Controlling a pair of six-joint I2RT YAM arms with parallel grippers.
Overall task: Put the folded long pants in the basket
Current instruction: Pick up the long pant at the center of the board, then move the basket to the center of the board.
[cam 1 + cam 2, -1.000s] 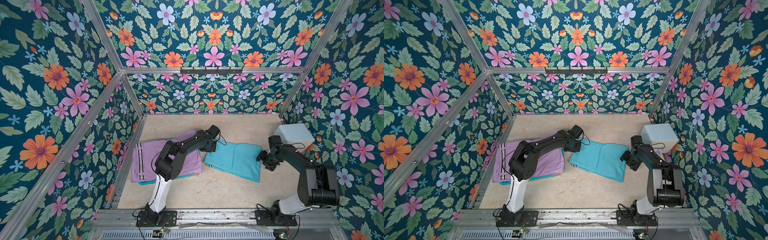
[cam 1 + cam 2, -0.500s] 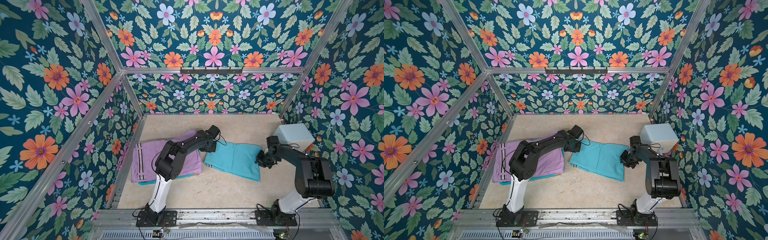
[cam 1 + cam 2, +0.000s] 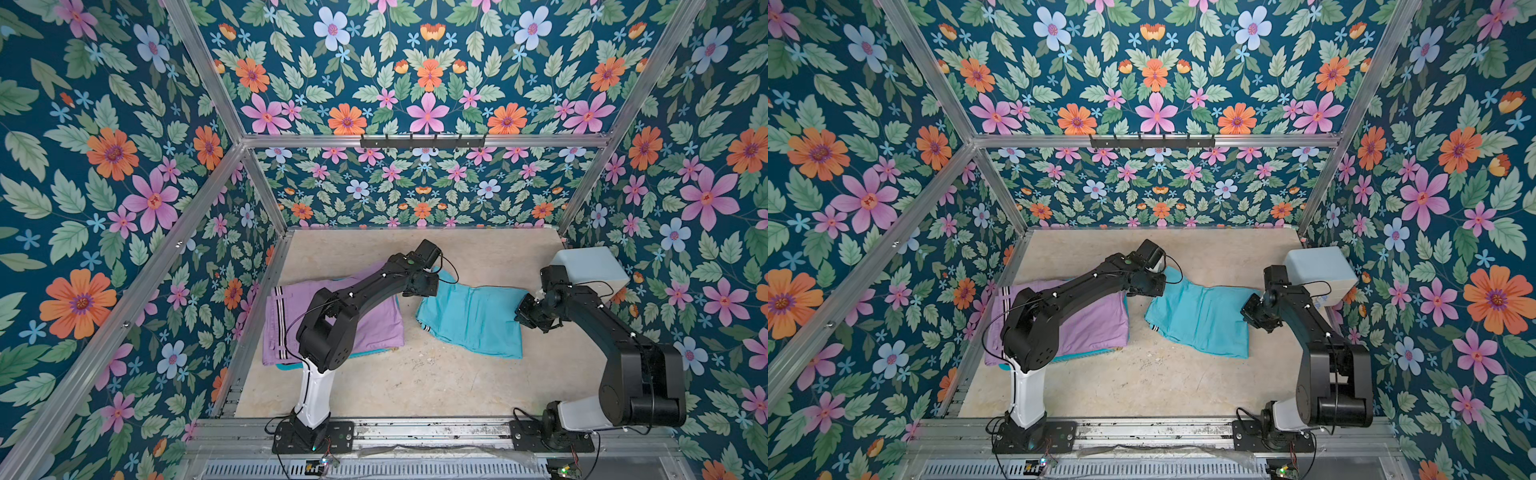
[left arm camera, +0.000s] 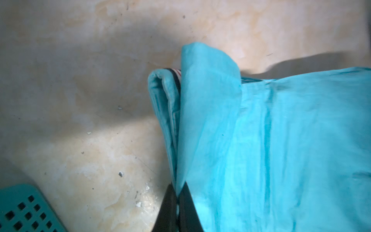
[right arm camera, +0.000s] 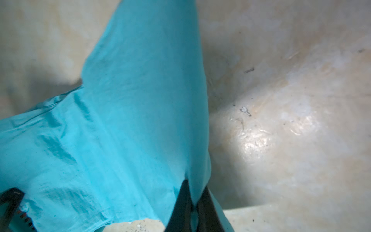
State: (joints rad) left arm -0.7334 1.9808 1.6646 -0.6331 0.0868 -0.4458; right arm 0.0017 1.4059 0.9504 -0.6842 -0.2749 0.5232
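- Since a second ago, our right gripper (image 5: pixel 191 200) has closed. Its jaws now pinch the edge of the flat turquoise folded cloth trousers (image 3: pixel 469 320) farthest from the shallow teal perforated plastic basket (image 4: pixel 16 194).
- Our left gripper (image 4: pixel 176 192) stays clamped on the trousers' edge nearest the basket, so both arms hold the same piece.
- These trousers lie on the beige table (image 3: pixel 415 374) just beside the basket. Their long axis runs from gripper to gripper, pointing toward it, and our left arm is nearer the basket.
- Lilac folded cloth trousers (image 3: pixel 374 320) cover the basket in both top views. Only teal slivers show, so we cannot judge the room left inside.
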